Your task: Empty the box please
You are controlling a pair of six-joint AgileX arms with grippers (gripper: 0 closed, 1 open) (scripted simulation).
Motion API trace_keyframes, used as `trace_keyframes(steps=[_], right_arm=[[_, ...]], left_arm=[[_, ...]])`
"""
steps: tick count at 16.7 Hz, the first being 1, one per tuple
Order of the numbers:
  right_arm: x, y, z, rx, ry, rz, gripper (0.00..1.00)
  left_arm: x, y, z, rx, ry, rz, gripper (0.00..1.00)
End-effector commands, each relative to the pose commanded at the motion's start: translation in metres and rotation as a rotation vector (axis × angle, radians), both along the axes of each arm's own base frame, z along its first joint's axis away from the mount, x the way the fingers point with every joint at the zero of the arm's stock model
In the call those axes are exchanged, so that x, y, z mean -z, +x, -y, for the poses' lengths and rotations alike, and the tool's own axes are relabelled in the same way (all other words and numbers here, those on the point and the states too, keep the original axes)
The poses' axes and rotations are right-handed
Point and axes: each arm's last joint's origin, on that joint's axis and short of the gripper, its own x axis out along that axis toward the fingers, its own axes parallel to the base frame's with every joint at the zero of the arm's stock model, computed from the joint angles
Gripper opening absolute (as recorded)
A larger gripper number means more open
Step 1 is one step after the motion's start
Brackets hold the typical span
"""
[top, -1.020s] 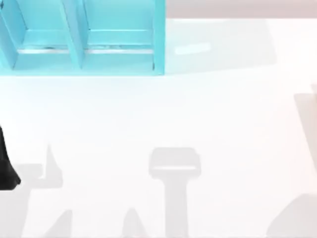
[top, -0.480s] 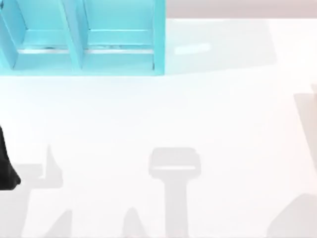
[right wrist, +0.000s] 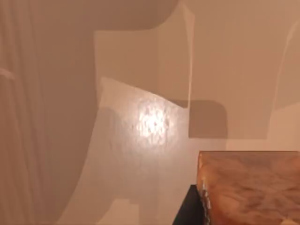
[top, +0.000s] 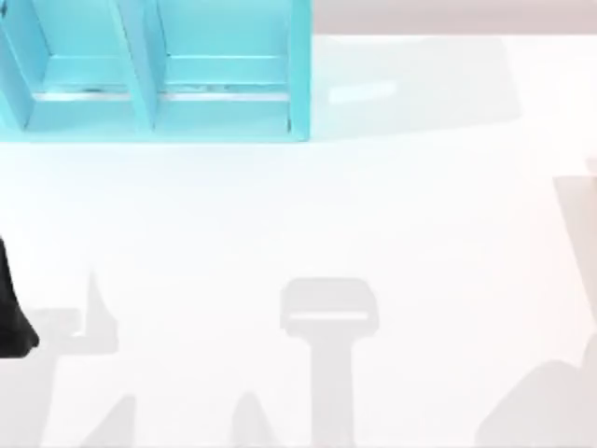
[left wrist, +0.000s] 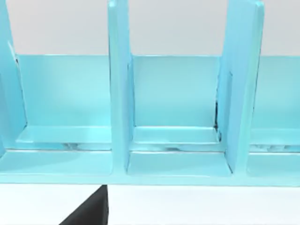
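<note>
The right wrist view looks at tan walls and a tan floor, which look like the inside of the box. A brown wood-grained block lies there close to the camera. A dark part of my right gripper sits right against the block's edge. My left arm is a black shape at the table's left edge. A dark part of my left gripper shows in front of the cyan rack.
A cyan rack with upright dividers stands at the back left of the white table. Its compartments hold nothing. Grey shadows of the arms fall along the front of the table.
The shadow at the front right of the table has grown and spread to the left. The left arm and the rack have not moved.
</note>
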Motion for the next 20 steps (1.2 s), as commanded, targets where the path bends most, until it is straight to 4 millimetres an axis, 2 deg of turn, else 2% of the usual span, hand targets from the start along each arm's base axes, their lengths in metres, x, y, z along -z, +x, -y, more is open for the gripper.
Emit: trace_keyframes(steps=[7,10,16,18,20], right_arm=[[-0.076,0.000,0.000,0.003,-0.005,0.007,0.00],[-0.098,-0.004,-0.002,0.003,-0.010,0.015,0.00],[-0.099,-0.003,-0.003,0.002,-0.008,0.012,0.00],[-0.098,0.009,-0.007,0.001,-0.007,0.012,0.00],[-0.091,0.034,-0.020,0.000,-0.003,0.005,0.00]], left_arm=[[0.000,0.000,0.000,0.000,0.000,0.000,1.00],[0.000,0.000,0.000,0.000,0.000,0.000,1.00],[0.000,0.000,0.000,0.000,0.000,0.000,1.00],[0.000,0.000,0.000,0.000,0.000,0.000,1.00],[0.000,0.000,0.000,0.000,0.000,0.000,1.00]])
